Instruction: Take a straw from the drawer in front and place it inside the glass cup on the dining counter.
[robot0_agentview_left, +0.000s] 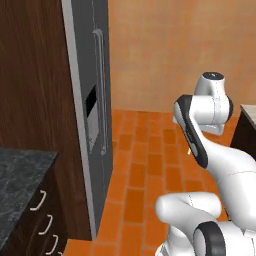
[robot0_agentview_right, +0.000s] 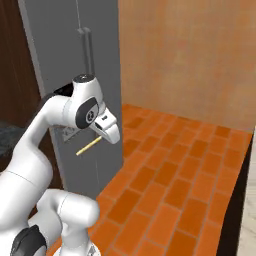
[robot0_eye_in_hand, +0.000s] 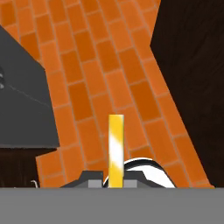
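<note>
floor: orange brick tile (robot0_agentview_left: 145, 165) | wall: tan (robot0_agentview_left: 170, 50) | fridge: grey (robot0_agentview_left: 92, 100) | worktop: black speckled (robot0_agentview_left: 17, 175)

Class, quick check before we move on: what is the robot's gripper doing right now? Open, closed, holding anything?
Gripper: closed, holding the straw, which sticks out past the fingertips above the brick floor.
</note>
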